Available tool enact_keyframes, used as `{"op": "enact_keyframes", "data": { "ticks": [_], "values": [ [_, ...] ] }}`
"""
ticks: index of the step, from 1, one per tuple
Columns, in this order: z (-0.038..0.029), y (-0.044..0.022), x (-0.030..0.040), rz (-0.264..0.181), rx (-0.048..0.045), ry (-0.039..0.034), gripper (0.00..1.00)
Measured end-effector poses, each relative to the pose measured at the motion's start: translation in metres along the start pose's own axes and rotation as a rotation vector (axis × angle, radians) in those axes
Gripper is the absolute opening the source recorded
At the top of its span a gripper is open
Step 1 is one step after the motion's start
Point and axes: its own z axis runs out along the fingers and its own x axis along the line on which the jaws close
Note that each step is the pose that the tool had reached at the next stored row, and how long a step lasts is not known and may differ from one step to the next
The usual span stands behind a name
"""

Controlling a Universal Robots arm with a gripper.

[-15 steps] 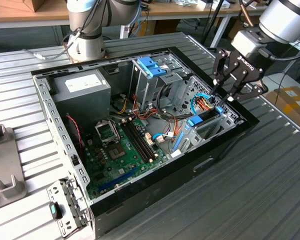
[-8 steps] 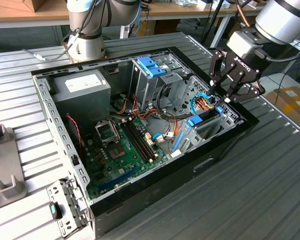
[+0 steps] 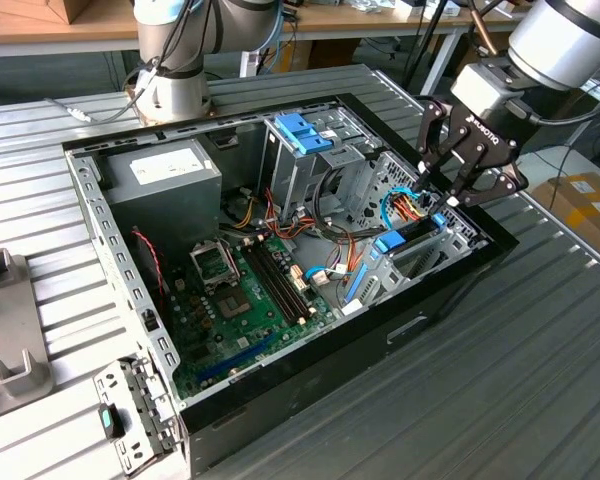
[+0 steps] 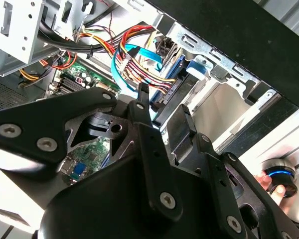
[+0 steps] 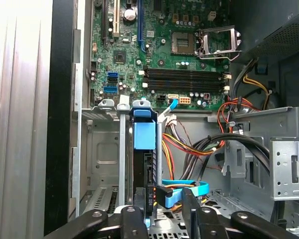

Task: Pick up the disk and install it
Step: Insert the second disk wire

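Arm (image 3: 570, 35) reaches down; claw (image 3: 438, 197) points downward, fingers (image 3: 427, 150) slightly parted

Matt black tool (image 3: 450, 190), ribbed metal table (image 3: 540, 380)

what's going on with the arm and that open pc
A robot arm has its end effector at the edge of an open computer case lying on a metal table. The end effector is right above the drive bay near the case wall on the exterior view's right, where the disk, with its blue rails, stands on edge in a slot. The disk looks seated among the cables rather than carried, and the end effector hovers close over its near end.
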Motion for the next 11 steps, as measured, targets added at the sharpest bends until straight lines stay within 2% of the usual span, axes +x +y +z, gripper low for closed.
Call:
{"op": "enact_keyframes", "data": {
  "ticks": [3,4,5,7,11],
  "values": [
    [0.0000,0.0000,0.0000,0.000,0.0000,0.0000,0.40],
    [0.0000,0.0000,0.0000,0.000,0.0000,0.0000,0.34],
    [0.0001,0.0000,0.0000,0.000,0.0000,0.0000,0.34],
    [0.0001,0.0000,0.0000,0.000,0.0000,0.0000,0.22],
    [0.0002,0.0000,0.0000,0.000,0.0000,0.0000,0.21]
  ]
}}
